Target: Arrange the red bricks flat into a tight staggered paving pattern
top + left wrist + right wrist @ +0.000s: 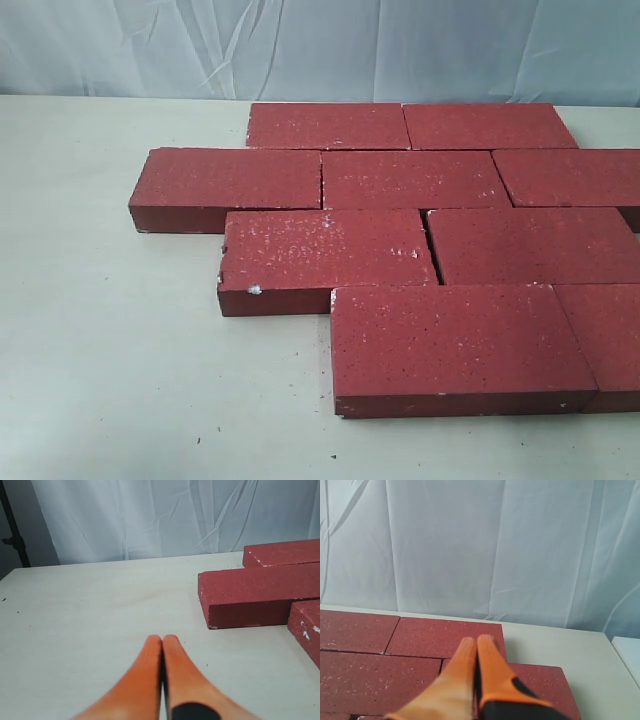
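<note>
Dark-red, grainy, white-speckled rectangular bricks [415, 180] are laid flat, staggered, on a pale desk [110, 360]; left tool [162, 640] and right tool [477, 641] are seen closed, empty.

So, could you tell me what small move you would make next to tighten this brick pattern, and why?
I would probably nudge the third-row left brick rightward with the shut left gripper. A dark gap shows between that brick and its right neighbour, while the other joints look tight. The left gripper hovers over bare table on that side, so it seems best placed to push.
</note>
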Controlling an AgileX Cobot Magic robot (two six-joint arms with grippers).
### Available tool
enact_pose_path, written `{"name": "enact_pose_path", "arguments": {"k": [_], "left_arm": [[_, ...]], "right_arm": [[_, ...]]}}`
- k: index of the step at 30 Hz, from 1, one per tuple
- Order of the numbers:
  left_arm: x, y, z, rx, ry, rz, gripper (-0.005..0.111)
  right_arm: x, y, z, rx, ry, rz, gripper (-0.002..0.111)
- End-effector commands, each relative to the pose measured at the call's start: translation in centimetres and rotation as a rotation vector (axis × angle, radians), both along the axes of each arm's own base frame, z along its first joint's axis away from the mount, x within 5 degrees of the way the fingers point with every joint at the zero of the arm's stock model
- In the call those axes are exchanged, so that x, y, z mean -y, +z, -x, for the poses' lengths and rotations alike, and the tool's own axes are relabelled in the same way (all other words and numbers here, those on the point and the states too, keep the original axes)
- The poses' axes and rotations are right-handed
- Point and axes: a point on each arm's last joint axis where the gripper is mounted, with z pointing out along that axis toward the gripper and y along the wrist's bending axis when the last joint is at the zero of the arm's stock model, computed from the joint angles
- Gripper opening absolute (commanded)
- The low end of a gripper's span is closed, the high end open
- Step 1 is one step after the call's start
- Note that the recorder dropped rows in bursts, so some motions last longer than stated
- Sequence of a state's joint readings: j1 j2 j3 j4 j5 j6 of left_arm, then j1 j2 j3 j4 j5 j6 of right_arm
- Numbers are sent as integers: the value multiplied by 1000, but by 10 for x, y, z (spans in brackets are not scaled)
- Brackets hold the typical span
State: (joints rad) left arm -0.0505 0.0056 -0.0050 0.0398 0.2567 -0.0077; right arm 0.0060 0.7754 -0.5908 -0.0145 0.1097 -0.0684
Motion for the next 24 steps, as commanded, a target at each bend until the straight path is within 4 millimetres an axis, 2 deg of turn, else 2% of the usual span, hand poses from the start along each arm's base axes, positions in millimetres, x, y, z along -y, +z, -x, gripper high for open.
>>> {"name": "enact_pose_path", "arguments": {"k": [1, 15, 18, 24], "left_arm": [[0, 0, 0, 11, 1, 6, 0], [0, 0, 0, 11, 1, 4, 0], [0, 0, 0, 11, 1, 4, 0], [0, 0, 0, 11, 1, 4, 0]], "right_arm": [[1, 2, 1, 17, -6, -4, -1], [1, 3, 0, 31, -6, -4, -1], [1, 6, 5, 47, -6, -2, -1], [1, -14, 21, 65, 1, 44, -1]]}}
